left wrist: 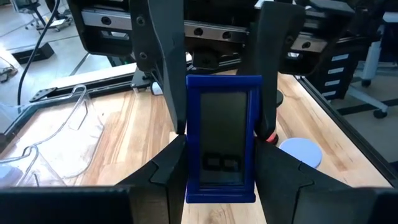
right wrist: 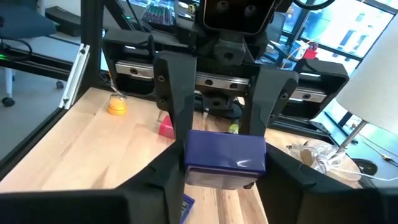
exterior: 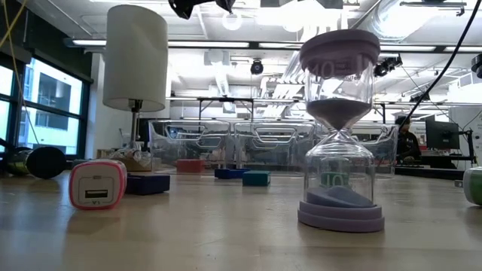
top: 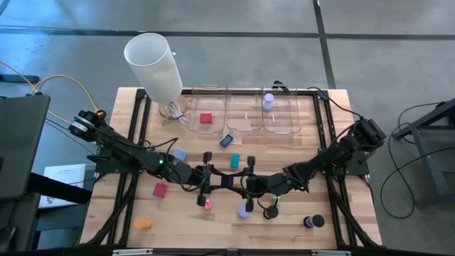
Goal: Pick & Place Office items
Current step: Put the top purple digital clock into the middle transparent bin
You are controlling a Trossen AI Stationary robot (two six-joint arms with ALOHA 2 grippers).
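A dark blue flat rectangle with a dark screen [left wrist: 221,143] hangs above the middle of the table [top: 229,182], between both grippers. My left gripper [left wrist: 221,152] comes from the table's left and is shut on it. My right gripper [right wrist: 224,169] comes from the right and is shut on the other end [right wrist: 225,158]. Other office items lie loose on the table: teal rectangles [top: 234,161], a lavender block [top: 180,153], a red block [top: 160,190], a pink block [exterior: 98,184] and an orange piece [top: 143,222]. My left gripper pinches the rectangle's two long edges [left wrist: 189,177] between its fingers, at the end nearer the left arm. The fingers come about level from the table's left and lie along it. The piece is lifted clear, screen facing my left gripper. My right gripper pinches the two side edges [right wrist: 189,163] of the rectangle's opposite end between its fingers [right wrist: 171,177]. These fingers come about level from the table's right, facing the left gripper. The piece stays clear of the table between the two holds.
Three clear bins [top: 245,110] stand along the far edge, one with a red block [top: 206,119], one with a lavender piece [top: 268,102]. A tall white cylinder [top: 153,64] stands far left. A lavender hourglass [exterior: 339,128] and a black disc [top: 315,222] sit near the front.
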